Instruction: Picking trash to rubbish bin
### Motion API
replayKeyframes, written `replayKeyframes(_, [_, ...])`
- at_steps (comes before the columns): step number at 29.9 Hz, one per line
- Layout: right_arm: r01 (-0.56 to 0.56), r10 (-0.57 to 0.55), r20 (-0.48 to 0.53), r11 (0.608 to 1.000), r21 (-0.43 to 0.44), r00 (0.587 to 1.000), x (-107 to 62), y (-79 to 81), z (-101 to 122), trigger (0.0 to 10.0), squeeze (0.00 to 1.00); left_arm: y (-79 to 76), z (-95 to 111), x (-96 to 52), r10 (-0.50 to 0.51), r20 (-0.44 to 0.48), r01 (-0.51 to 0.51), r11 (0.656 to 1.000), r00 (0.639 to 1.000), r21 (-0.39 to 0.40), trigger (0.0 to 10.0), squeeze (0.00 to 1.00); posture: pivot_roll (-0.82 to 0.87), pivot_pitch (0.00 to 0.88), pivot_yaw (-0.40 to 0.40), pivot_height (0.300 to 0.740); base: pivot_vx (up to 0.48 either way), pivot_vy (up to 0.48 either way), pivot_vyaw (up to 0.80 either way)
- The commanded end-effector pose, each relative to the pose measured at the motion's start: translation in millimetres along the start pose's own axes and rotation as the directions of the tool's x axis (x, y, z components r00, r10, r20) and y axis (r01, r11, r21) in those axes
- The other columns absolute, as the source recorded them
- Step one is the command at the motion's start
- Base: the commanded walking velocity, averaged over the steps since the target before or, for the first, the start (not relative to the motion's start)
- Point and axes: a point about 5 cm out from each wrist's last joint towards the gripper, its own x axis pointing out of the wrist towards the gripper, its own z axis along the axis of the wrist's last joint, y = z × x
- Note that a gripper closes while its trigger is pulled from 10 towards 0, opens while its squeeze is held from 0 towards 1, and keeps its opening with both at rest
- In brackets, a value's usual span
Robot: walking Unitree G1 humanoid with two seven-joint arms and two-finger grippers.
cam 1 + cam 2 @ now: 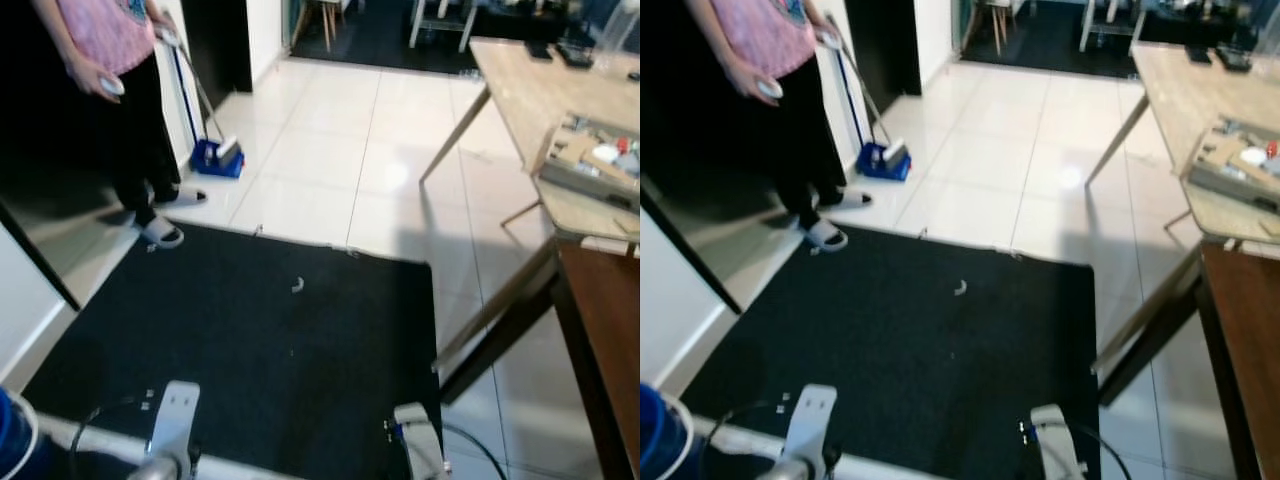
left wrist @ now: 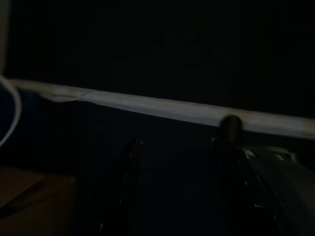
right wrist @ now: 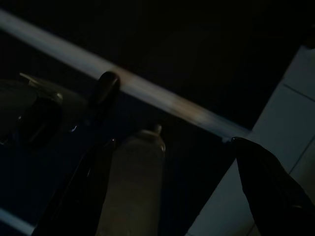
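Left eye view: black mat [image 1: 250, 350] on white tile floor [image 1: 330, 150]. Small white trash scrap [image 1: 297, 285] lies on the mat, well ahead of both arms, roughly between them. Silver left arm [image 1: 172, 425] and right arm [image 1: 420, 440] hang low at the near mat edge. A person [image 1: 120, 90] in pink top and black trousers stands far ahead-left holding a white controller [image 1: 110, 86]; blue dustpan [image 1: 217, 157] with broom beside their feet. Wooden table [image 1: 540, 110] ahead-right carries a tray of items [image 1: 590, 160].

Right eye view: same scene; blue rubbish bin [image 1: 658, 440] rim just outside the left arm.

Left wrist view: very dark. Left gripper [image 2: 179, 187] fingers spread apart, nothing between them, pale strip [image 2: 162, 109] beyond the tips.

Right wrist view: dark. Right gripper [image 3: 172, 191] fingers spread wide, nothing pinched; mat edge and white tile beyond the tips.
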Motion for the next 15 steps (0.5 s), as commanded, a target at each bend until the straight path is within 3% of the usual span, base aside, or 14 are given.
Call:
replayKeyframes(1, [0.007, -0.007, -0.001, 1.0, 0.03, 1.0, -0.2, -0.2, -1, 10.0, 0.0, 2.1, -6, -1.8, 0.007, -0.016, -0.007, 1.0, 1.0, -0.001, 10.0, 0.0, 0.12, 0.111, 0.006, 0.74, 0.0, 0.0, 0.8])
replayKeyframes(6, [0.015, -0.016, 0.011, 0.999, 0.041, 1.0, 0.3, -0.7, 1, 10.0, 0.0, 1.5, -4, -1.5, 0.0, -0.004, 0.0, 1.0, 1.0, -0.009, 10.0, 0.0, 0.11, 0.109, 0.008, 0.74, 0.0, 0.0, 0.8])
replayKeyframes(15, [0.048, -0.055, 0.063, 0.993, 0.11, 0.996, 0.7, -5.8, 11, 10.0, 0.0, -0.6, 2, -0.6, -0.018, 0.032, 0.019, 0.999, 0.999, -0.028, 10.0, 0.0, 0.11, 0.106, 0.004, 0.74, 0.0, 0.0, 0.0])
